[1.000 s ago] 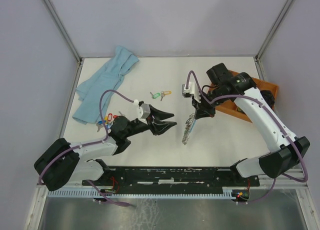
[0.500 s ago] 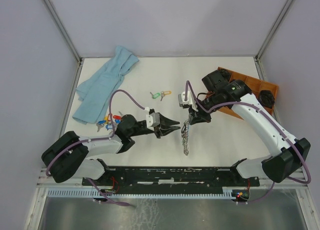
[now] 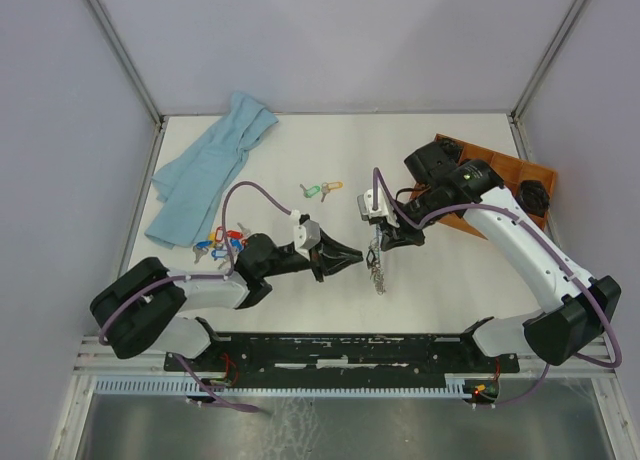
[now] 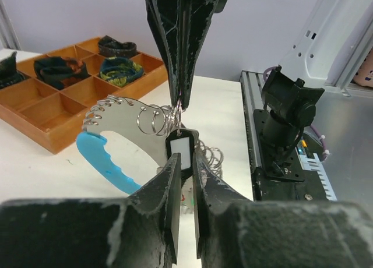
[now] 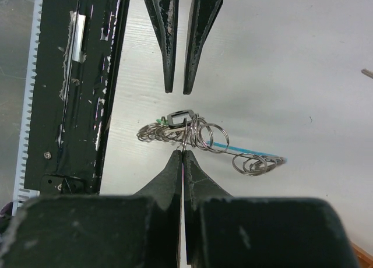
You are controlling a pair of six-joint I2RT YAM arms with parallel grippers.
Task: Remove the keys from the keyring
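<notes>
I read the task as partly done: beside the blue cloth (image 3: 205, 170) at the counter's (image 3: 450, 280) left, tagged keys (image 3: 215, 242) already lie loose, with two more farther back. At centre, the left jaws stand narrowly open, just short of a black-framed tag (image 4: 179, 150) on the keyring (image 3: 376, 268), which hangs, thickly strung, from the right jaws, closed on one of its rings. The wooden tray (image 3: 505, 170) behind the right arm obstructs nothing.
</notes>
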